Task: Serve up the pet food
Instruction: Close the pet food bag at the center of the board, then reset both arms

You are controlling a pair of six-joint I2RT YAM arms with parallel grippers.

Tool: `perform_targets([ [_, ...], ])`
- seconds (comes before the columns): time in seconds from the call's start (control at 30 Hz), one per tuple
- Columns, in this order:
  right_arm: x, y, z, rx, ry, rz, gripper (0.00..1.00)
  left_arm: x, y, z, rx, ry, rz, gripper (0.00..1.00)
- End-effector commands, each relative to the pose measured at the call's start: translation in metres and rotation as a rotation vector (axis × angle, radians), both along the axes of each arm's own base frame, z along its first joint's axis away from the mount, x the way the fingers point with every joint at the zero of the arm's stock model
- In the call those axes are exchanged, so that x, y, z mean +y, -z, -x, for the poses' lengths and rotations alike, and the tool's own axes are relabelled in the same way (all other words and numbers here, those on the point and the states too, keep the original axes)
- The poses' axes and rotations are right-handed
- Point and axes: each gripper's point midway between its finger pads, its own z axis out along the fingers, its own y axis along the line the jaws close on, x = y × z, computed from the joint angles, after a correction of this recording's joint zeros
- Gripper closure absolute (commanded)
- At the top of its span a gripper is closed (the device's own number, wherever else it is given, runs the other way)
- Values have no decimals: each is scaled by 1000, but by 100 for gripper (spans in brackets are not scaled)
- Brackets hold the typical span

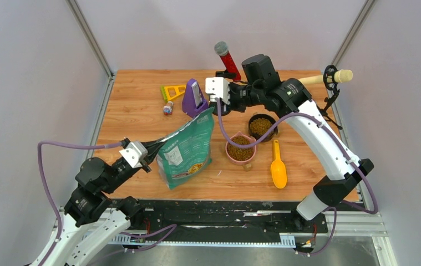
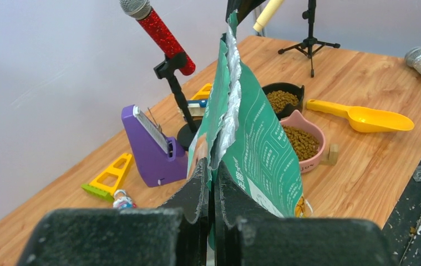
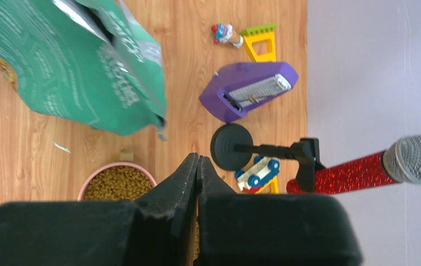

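The teal-green bag [image 1: 186, 149] stands upright left of centre, its torn top open [image 3: 80, 16]. My left gripper [image 2: 212, 166] is shut on the bag's top edge, high at the left corner. Pet food fills a pink bowl [image 1: 240, 148] and a black bowl [image 1: 262, 127] to the bag's right; both also appear in the left wrist view, pink [image 2: 302, 143] and black [image 2: 283, 100]. My right gripper [image 3: 198, 158] is shut with nothing between its fingers. It hovers above the pink bowl's rim [image 3: 141, 172], just clear of the bag's top corner [image 3: 161, 119].
A yellow scoop [image 1: 278, 165] lies right of the pink bowl. Behind the bag stand a purple metronome [image 1: 194, 98], a red microphone on a black stand [image 1: 227, 58], a yellow triangle toy [image 1: 173, 91] and a small figure [image 1: 167, 108]. A cream microphone [image 1: 330, 77] is at the back right.
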Motion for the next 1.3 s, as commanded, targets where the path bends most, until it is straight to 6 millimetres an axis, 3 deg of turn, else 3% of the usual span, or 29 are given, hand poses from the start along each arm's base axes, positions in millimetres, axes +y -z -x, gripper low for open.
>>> perform_targets([
  [0.0,-10,-12,-7,-80,16,2,100,8,-44,9,-121,-5,77,100],
  [0.13,-9,-13,-3,-70,3,-6,100,7,-45,8,-118,-2,77,100],
  [0.2,-9,-20,-6,-78,27,-27,94,7,-48,8,-113,-6,90,91],
  [0.23,-9,-24,-8,-85,45,-40,87,7,-49,7,-109,-8,94,69],
  [0.27,-10,-29,-11,-87,71,-59,79,7,-51,8,-104,-6,103,59],
  [0.3,-11,-34,-13,-94,95,-79,70,7,-53,8,-101,-3,108,43],
  [0.33,-11,-39,-16,-102,120,-101,62,6,-56,10,-96,6,119,36],
  [0.37,-12,-45,-18,-112,144,-126,54,5,-58,12,-94,13,125,13],
  [0.43,-13,-54,-19,-121,174,-169,40,3,-64,18,-84,45,148,2],
  [0.53,-17,-66,-16,-144,200,-232,3,4,-81,28,-71,74,211,0],
  [0.57,-20,-69,-16,-154,215,-250,0,7,-91,31,-78,69,239,0],
  [0.7,-36,-91,-20,-200,315,-374,0,26,-125,29,-27,-15,401,0],
  [0.77,-56,-103,-28,-215,399,-457,0,34,-137,18,48,-89,466,0],
  [0.8,-68,-111,-34,-198,459,-525,0,36,-135,-2,95,-173,469,0],
  [0.83,-81,-119,-39,-185,514,-590,0,43,-145,-4,121,-214,490,0],
  [0.87,-95,-125,-45,-162,573,-657,0,49,-139,-28,165,-335,491,0],
  [0.97,-147,-131,-64,-45,776,-849,0,86,-137,-72,236,-708,492,0],
  [1.03,-182,-121,-74,44,912,-956,0,107,-133,-90,239,-914,462,0],
  [1.1,-211,-101,-80,131,1015,-1030,0,112,-124,-106,258,-1021,421,0],
  [1.2,-243,-59,-83,245,1157,-1097,0,115,-99,-126,353,-1045,399,0],
  [1.27,-267,-31,-83,286,1269,-1133,0,130,-77,-138,407,-1092,428,0],
])
